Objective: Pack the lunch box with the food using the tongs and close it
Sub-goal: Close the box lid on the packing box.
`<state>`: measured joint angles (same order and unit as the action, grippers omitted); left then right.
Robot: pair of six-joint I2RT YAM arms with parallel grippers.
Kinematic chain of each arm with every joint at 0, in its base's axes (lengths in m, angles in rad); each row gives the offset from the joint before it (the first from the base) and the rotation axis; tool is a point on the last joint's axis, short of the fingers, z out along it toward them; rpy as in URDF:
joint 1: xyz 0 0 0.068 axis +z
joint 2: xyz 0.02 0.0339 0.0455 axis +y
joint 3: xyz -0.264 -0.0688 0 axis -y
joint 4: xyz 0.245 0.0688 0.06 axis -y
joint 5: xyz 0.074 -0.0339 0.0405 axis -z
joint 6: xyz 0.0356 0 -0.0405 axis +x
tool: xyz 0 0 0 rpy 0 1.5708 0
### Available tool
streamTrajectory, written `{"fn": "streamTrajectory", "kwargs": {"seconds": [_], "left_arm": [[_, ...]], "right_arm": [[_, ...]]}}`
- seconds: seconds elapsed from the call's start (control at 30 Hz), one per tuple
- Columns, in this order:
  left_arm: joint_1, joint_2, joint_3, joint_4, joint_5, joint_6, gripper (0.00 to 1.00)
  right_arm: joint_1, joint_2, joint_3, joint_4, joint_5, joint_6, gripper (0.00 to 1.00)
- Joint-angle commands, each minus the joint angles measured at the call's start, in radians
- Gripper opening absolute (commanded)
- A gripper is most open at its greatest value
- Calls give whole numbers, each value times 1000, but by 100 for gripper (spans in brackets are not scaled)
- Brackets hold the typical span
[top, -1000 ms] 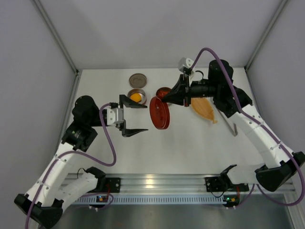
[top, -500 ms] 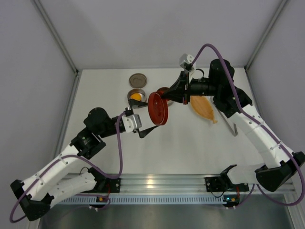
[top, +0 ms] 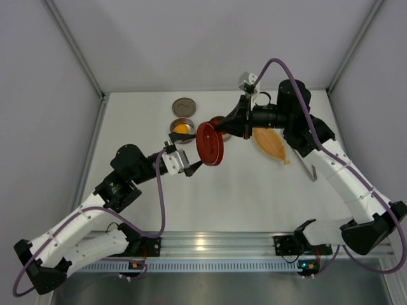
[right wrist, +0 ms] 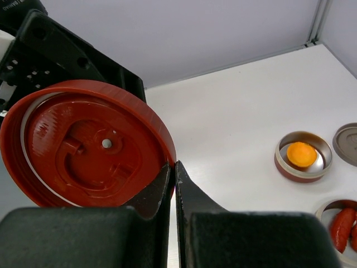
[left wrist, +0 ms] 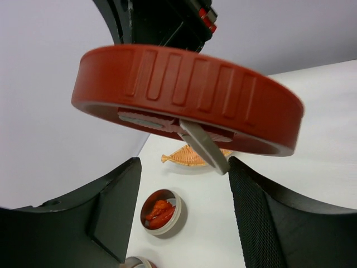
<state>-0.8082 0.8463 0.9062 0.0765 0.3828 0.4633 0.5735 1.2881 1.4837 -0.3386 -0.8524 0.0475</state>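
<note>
Tins point(right wrist: 301, 176), two: one held one orange piece point(right wrist: 301, 153), the other red slices point(right wrist: 341, 229), count unclear.
Tongs point(top: 312, 170), one: unheld, right of dish point(top: 272, 145), food well to their left.
Red lid point(top: 210, 144), one: rim pinched by right gripper point(top: 221, 130).
Left gripper point(left wrist: 183, 163): agape.

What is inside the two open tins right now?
One tin holds a round orange piece. The other tin holds red slices; from above, lid and right tool partly cover it.
</note>
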Motion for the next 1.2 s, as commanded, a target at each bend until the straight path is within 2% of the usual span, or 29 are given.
{"fn": "streamTrajectory", "kwargs": {"seconds": [0.0,0.1,0.2,0.33,0.47,0.73,0.9,1.0,1.07,1.1,1.13,1.17], "left_arm": [[-6,-30,-15,60,80,-15,68],[-6,-44,-24,68,102,-32,68],[-6,-41,-21,91,38,-69,65],[-6,-33,-6,111,-24,-109,58],[-6,-13,23,102,-77,-120,47],[-6,-4,39,74,-24,-132,38],[-6,-1,54,60,-44,-146,33],[-6,0,77,26,-30,-153,24],[-6,0,97,-7,-19,-163,3],[-6,5,103,-18,-18,-184,0],[-6,8,114,-35,-19,-196,0],[-6,17,150,-100,-28,-210,0]], "right_arm": [[20,2,-2,43,13,20,0],[20,7,-3,46,15,25,0],[22,7,-11,47,13,28,0],[20,7,-31,47,-8,34,0],[20,10,-42,84,-43,71,0],[22,16,-60,124,-96,130,0],[22,20,-74,122,-112,138,0],[20,27,-69,110,-109,149,0],[14,31,-65,112,-99,167,23],[6,31,-60,119,-94,195,36],[-10,36,-54,124,-93,210,58],[-21,43,-46,115,-85,221,86]]}}
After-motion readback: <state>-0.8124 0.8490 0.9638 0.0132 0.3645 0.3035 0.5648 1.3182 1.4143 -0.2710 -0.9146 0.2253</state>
